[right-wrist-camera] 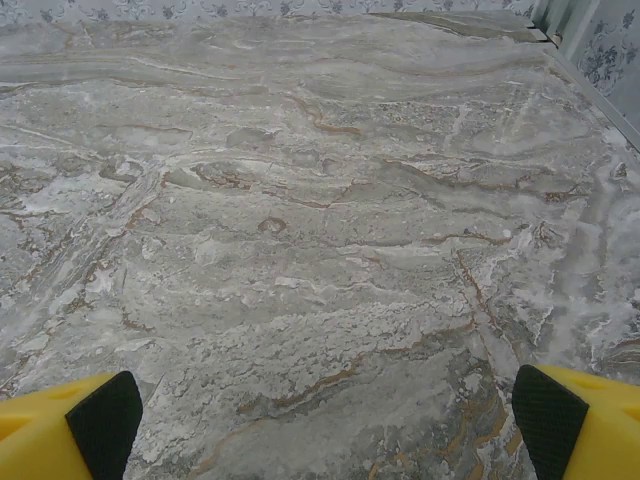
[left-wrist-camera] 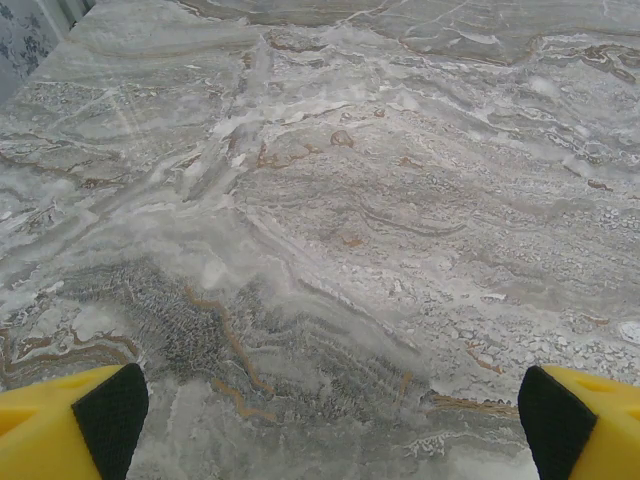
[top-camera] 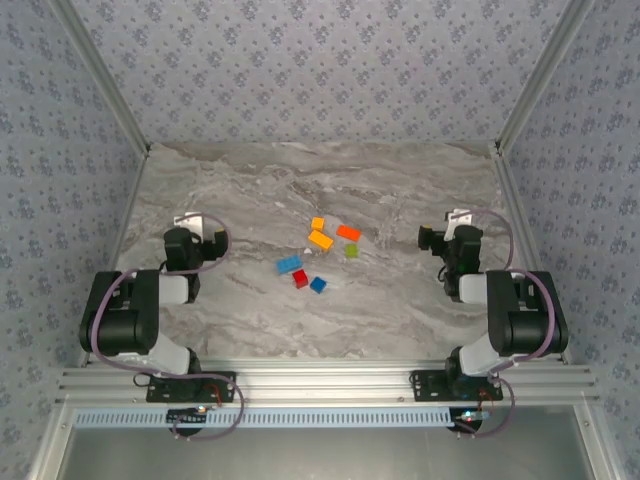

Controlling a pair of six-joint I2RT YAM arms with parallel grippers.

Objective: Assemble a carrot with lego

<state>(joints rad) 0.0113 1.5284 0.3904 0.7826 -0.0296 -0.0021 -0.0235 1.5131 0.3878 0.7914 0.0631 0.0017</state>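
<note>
Plastic lego (top-camera: 320,239), scattered on the table (top-camera: 240,185), looks light, rigid and slippery, best pinched across flat side walls; left gripper (left-wrist-camera: 330,425) and right gripper (right-wrist-camera: 325,425) both stand wide apart, empty.

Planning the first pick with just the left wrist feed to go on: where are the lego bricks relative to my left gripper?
Observer: The lego lies loose in the middle of the table, off to the right of your left gripper, about midway between the two arms.
Operator: Anything joined yet?
Observer: As far as I can tell, no: seven separate bricks, with two orange bricks very close together at the far side.
Operator: Which is closest to my arm?
Observer: A blue brick, with a red brick just beside it, slightly nearer the bases.
</note>
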